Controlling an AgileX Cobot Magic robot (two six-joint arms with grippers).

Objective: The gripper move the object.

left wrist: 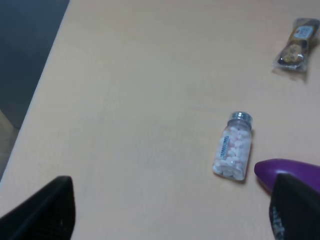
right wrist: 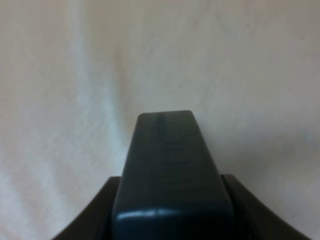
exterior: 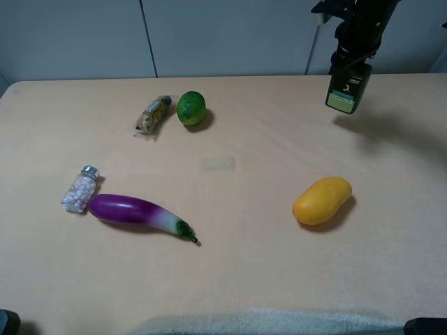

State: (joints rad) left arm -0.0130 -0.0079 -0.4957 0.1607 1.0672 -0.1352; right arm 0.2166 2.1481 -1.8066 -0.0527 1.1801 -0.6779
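Bottle hung upright directly below the right gripper, clamped by its top, above the table's far-right corner.

No word or number can be read anywhere. The black bottle carries a green-and-white label with a pale crescent mark, its print too small to tell; the pill bottle bears a barcode-like strip, and the snack packet a blurred pale label
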